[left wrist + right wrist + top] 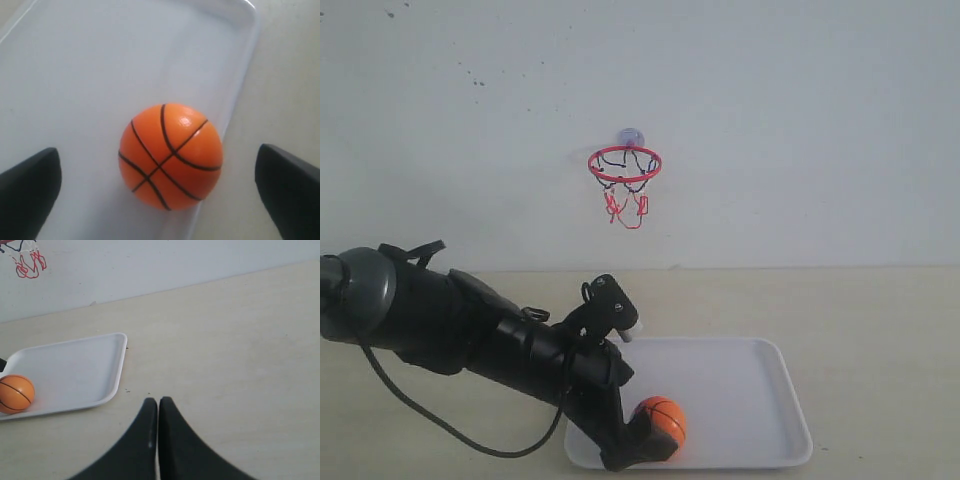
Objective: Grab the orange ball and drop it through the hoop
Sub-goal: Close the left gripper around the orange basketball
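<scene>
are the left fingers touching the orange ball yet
Apart. The left wrist view shows the orange ball sitting between the two open fingers, with a plain gap on each side of it.

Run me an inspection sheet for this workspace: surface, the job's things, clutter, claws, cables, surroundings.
Surface: beige table carrying one white tray.
Job's things: orange ball lies in the tray near its front-left corner in the exterior view; hoop hangs on the wall by its suction cup, above and behind the tray.
Clutter: nothing seen.
Claws: left claw open, a finger on each side of the ball, not touching it; right claw shut over bare table.
Cables: black cable hangs in a loop under the left arm.
Surroundings: white wall with a few dark specks.
</scene>
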Action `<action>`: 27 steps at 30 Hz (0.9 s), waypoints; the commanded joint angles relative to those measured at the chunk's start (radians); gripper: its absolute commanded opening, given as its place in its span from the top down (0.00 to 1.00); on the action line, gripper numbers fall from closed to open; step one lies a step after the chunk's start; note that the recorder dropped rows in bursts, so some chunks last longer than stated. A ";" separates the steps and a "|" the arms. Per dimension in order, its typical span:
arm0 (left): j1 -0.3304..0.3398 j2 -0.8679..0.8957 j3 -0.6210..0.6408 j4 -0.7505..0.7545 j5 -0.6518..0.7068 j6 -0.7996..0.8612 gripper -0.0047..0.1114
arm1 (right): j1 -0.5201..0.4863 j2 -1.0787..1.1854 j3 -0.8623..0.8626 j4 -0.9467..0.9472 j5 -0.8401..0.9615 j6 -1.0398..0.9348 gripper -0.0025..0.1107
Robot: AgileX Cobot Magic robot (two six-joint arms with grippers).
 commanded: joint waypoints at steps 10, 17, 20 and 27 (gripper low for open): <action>-0.004 0.071 -0.065 -0.060 0.057 0.034 0.12 | -0.003 -0.005 -0.001 -0.008 -0.012 -0.008 0.98; -0.004 0.084 -0.066 -0.055 0.061 0.041 0.12 | -0.003 -0.005 -0.001 -0.008 -0.012 -0.008 0.98; -0.004 0.084 -0.066 -0.055 0.065 0.046 0.17 | -0.003 -0.005 -0.001 -0.008 -0.012 -0.008 0.98; -0.004 0.084 -0.066 -0.055 0.074 0.049 0.44 | -0.003 -0.005 -0.001 -0.008 -0.012 -0.008 0.98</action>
